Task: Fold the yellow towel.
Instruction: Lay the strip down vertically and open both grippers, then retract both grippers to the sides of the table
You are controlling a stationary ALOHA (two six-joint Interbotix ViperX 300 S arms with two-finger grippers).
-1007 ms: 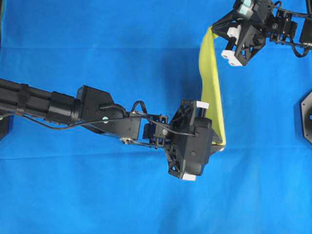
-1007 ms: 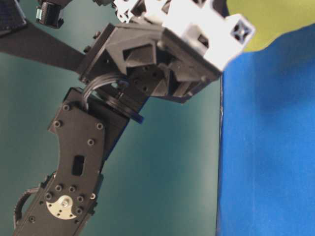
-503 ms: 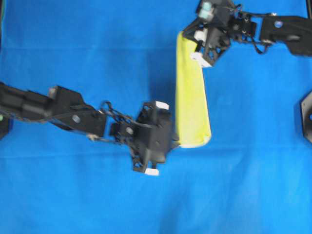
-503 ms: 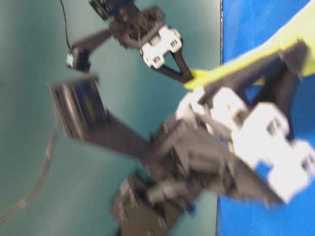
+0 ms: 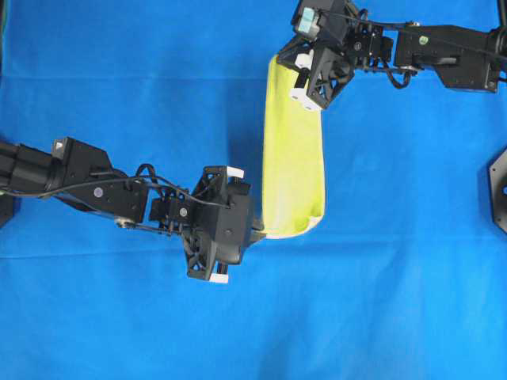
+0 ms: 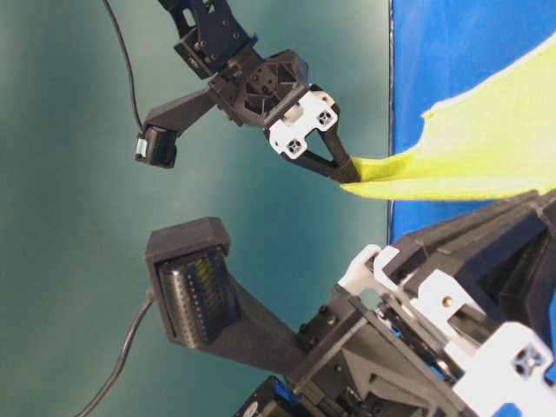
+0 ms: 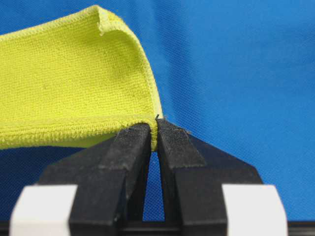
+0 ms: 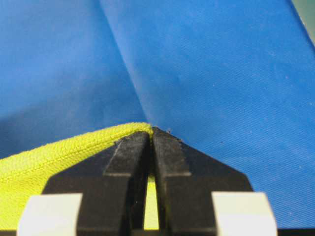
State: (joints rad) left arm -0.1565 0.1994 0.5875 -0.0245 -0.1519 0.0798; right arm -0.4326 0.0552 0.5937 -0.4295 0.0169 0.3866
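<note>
Both the left gripper (image 7: 153,129) and right gripper (image 8: 150,135) pinch corners of the bright-yellow microfibre towel (image 5: 293,150) above the blue tablecloth (image 5: 119,79); lowering evenly, probably, keeps hems aligned.

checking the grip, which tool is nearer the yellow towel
Neither: the left tool pinches one corner of the yellow towel, at the bottom of the overhead view, and the right tool pinches the top corner.
</note>
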